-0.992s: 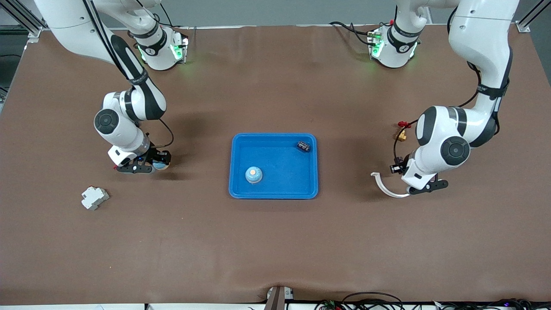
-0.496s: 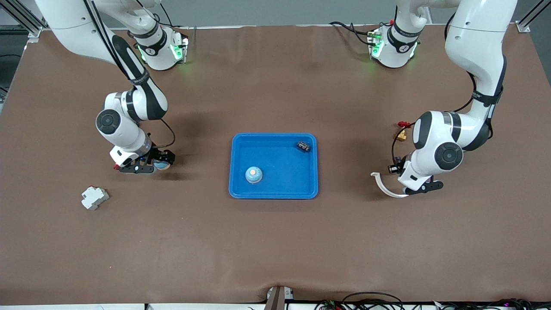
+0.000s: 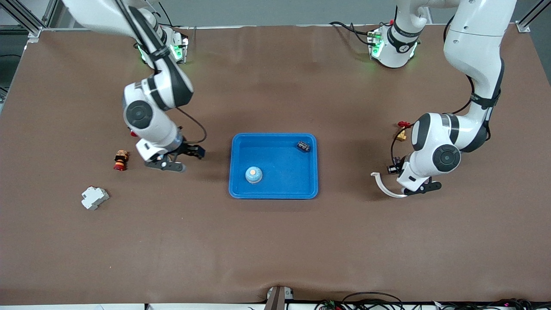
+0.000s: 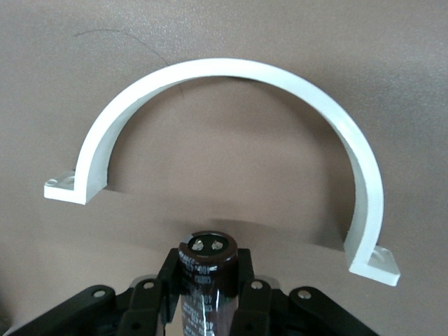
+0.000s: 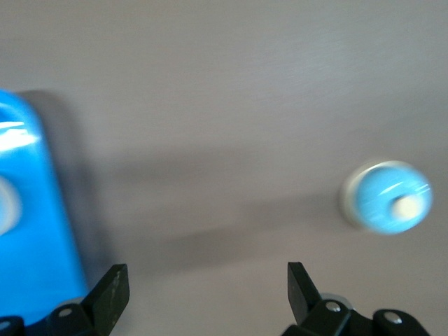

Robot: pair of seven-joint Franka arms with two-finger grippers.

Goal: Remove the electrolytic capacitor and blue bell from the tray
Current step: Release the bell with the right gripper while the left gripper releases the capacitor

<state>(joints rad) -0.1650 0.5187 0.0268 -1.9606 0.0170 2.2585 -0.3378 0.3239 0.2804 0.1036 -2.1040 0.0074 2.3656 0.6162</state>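
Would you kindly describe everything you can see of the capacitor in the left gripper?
The capacitor is a small dark cylinder in a glossy sleeve with pale printing. Its end face shows two metal terminals. The left gripper clamps it between black fingers, with that end pointing toward the white half-ring bracket lying on the table, which it does not touch.

I see a blue tray [image 3: 273, 191] mid tabletop [image 3: 275, 241] with a bell [image 3: 253, 174] inside. My right claw [image 3: 180, 160] hangs beside it, my left claw [image 3: 418, 187] by a white curved clip [image 3: 384, 188].
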